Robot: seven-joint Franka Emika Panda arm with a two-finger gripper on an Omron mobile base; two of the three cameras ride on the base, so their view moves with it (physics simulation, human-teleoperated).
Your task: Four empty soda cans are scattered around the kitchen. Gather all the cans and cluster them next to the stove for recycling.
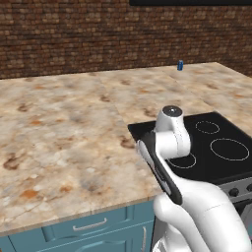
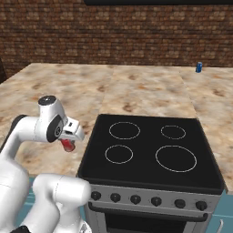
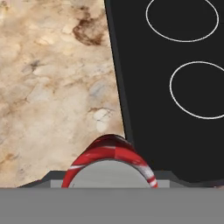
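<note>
Red can point(image 3: 109, 159) in jaws, beside stove point(image 3: 175, 87)

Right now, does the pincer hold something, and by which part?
Yes: the pincer holds a red soda can, gripped at its upper sides near the silver top.

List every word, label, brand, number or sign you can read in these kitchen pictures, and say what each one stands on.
None can be read.
Red soda can in the gripper: red with white stripes, no legible lettering.
Blue soda can at the back of the counter: too small to read.
Stove: white burner rings alone, no writing.
Stove knobs: no readable markings.
</note>
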